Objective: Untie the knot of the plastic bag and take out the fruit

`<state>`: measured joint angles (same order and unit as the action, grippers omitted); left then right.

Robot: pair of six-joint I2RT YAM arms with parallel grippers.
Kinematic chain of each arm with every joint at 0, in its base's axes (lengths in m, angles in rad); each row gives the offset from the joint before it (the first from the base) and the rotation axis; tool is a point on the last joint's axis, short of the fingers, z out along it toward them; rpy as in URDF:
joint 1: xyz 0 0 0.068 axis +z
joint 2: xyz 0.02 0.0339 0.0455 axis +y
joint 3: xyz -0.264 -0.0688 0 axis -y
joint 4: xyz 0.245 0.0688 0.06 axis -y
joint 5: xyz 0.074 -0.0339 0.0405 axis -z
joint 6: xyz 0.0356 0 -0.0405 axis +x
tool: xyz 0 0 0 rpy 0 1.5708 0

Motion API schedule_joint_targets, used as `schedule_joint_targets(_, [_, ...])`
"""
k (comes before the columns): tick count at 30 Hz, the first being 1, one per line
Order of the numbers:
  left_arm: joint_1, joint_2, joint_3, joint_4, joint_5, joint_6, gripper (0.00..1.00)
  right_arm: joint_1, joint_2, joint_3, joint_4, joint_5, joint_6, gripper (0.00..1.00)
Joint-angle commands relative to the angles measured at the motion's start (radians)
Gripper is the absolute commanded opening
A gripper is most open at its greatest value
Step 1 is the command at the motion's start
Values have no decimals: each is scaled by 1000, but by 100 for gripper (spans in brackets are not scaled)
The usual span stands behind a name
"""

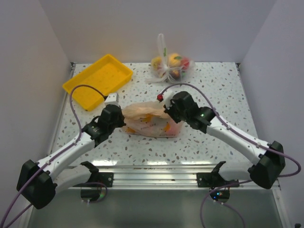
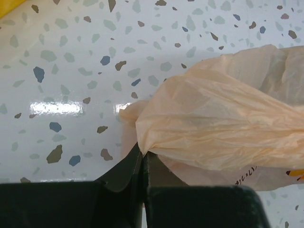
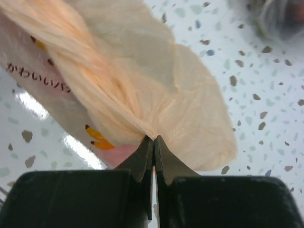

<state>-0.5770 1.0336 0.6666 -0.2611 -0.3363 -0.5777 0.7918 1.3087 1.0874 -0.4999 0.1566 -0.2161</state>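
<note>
The peach-orange plastic bag [image 1: 151, 119] lies in the middle of the speckled table. My left gripper [image 1: 121, 113] is shut on the bag's left edge; in the left wrist view its tips [image 2: 142, 153] pinch a fold of the bag [image 2: 223, 128]. My right gripper [image 1: 167, 108] is shut on the bag's right top; in the right wrist view its tips [image 3: 153, 139] pinch bunched plastic [image 3: 142, 80]. The plastic is stretched between both grippers. No tied knot shows. A red blur of fruit [image 1: 176, 126] shows through the bag's right end; the rest of the fruit is hidden.
A yellow tray [image 1: 97, 80] stands at the back left. A clear bag of fruit [image 1: 171, 64] with a white knot sits at the back middle. The small white block [image 1: 111, 98] by the tray is part of my left gripper. Walls close in three sides.
</note>
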Motion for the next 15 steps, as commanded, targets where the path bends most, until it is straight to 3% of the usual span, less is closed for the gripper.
schedule_joint_targets(1, [14,-6,41,-46,-104,-56,0,-127,-147,-7,115,-15,107,0])
schedule_joint_targets(6, [35,20,74,-18,-51,-85,0,-175,-268,-53,250,33,243,0])
schedule_joint_targets(12, [52,88,180,63,49,-88,0,-177,-270,-70,336,113,435,0])
schedule_joint_targets(15, [55,109,224,62,37,-83,0,-177,-279,-98,377,103,451,0])
